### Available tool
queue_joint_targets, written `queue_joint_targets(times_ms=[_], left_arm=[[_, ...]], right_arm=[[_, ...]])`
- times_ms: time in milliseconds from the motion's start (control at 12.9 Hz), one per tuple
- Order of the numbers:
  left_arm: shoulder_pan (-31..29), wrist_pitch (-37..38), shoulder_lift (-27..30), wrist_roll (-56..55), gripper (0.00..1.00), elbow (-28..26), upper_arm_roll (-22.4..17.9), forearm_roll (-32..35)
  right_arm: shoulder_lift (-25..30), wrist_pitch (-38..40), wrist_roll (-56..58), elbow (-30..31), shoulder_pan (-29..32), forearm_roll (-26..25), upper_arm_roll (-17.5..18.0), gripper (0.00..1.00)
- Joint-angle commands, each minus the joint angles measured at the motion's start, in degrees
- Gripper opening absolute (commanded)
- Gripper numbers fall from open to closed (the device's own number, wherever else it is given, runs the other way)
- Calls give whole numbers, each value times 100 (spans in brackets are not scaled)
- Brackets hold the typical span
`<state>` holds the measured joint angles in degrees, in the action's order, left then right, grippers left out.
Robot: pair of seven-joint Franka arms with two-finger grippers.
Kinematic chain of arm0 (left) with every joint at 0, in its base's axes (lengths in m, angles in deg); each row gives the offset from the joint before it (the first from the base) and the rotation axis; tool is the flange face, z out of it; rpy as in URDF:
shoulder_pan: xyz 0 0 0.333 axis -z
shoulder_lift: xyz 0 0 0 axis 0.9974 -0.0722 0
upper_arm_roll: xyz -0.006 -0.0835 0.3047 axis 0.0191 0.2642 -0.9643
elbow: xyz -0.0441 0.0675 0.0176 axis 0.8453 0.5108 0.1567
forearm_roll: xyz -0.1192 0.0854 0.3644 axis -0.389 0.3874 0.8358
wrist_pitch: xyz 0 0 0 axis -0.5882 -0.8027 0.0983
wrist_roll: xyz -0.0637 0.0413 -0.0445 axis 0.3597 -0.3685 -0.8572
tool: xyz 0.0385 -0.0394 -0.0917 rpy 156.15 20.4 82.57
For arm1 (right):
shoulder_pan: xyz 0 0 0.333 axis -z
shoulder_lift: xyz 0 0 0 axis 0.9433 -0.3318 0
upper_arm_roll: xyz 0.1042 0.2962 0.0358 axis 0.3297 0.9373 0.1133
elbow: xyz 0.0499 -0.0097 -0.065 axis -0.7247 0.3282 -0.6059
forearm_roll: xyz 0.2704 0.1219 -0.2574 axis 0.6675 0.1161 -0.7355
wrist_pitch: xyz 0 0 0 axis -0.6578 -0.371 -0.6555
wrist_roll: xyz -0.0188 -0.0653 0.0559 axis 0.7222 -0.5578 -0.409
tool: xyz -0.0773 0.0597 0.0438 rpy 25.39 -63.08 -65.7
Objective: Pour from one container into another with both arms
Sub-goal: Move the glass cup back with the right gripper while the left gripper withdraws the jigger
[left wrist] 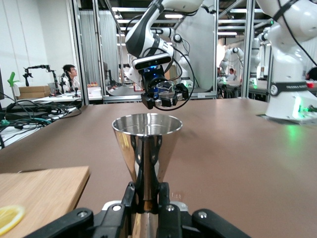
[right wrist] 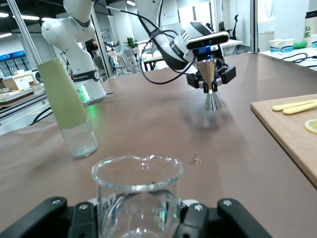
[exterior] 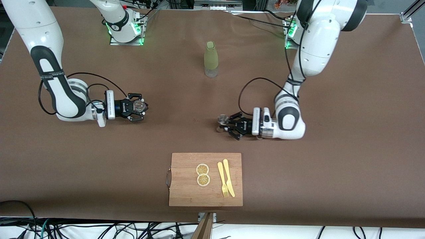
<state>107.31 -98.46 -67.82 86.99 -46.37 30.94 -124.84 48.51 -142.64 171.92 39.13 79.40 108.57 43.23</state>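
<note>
- Toward the right arm's end of the table, the right gripper (exterior: 138, 107) is clamped on the clear glass cup (exterior: 139, 106), which sits upright between its fingers, rim up.
- Toward the left arm's end, the left gripper (exterior: 226, 124) is clamped on the narrow waist of the metal jigger (exterior: 222, 119), held upright low over the brown table (exterior: 348, 159).
- Cup and jigger are well apart.
- An olive-green bottle (exterior: 211, 59) stands between the two arms' bases.
- Nearest the front camera lies a wooden cutting board (exterior: 186, 186) carrying lemon slices (exterior: 203, 174), a fork (exterior: 222, 179) and a knife (exterior: 228, 177).
</note>
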Motion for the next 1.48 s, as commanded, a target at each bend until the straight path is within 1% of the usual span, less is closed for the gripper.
queue_joint_targets(times_ms=[0, 78, 155, 233, 388, 466, 621, 776, 932, 1009, 1165, 1398], left_arm=[[-457, 323, 271, 87, 0, -255, 33, 538], [-580, 490, 271, 87, 0, -247, -46, 626], [-677, 709, 271, 87, 0, -255, -186, 775], [-808, 937, 271, 87, 0, -255, -283, 899], [-1124, 1342, 271, 96, 0, -255, -476, 1250], [-1274, 1587, 271, 96, 0, -255, -617, 1399], [-1547, 1922, 263, 105, 0, -273, -863, 1733], [-1880, 2221, 263, 123, 0, -282, -960, 2015], [-2179, 2477, 254, 219, 0, -282, -1109, 2401], [-2320, 2547, 263, 298, 0, -273, -1223, 2638], [-2601, 2854, 236, 666, 0, -273, -1364, 2833], [-2945, 3136, 201, 1079, 0, -282, -1558, 3228]], right_arm=[[-237, 308, 295, -66, 159, 69, -178, 15], [-237, 344, 313, -66, 212, 16, -309, 15], [-246, 353, 322, -66, 221, -158, -502, 15], [-255, 362, 374, -66, 256, -308, -573, 15], [-500, 353, 610, -84, 335, -336, -653, 15], [-623, 344, 734, -119, 396, -336, -662, 15], [-694, 292, 927, -119, 432, -336, -662, 15], [-799, 222, 1068, -119, 441, -344, -662, 16], [-879, -7, 1332, -119, 441, -344, -653, 16], [-896, -34, 1341, -119, 441, -353, -653, 17], [-1054, -60, 1481, -128, 432, -380, -653, 17], [-1081, -86, 1534, -137, 406, -397, -653, 18]])
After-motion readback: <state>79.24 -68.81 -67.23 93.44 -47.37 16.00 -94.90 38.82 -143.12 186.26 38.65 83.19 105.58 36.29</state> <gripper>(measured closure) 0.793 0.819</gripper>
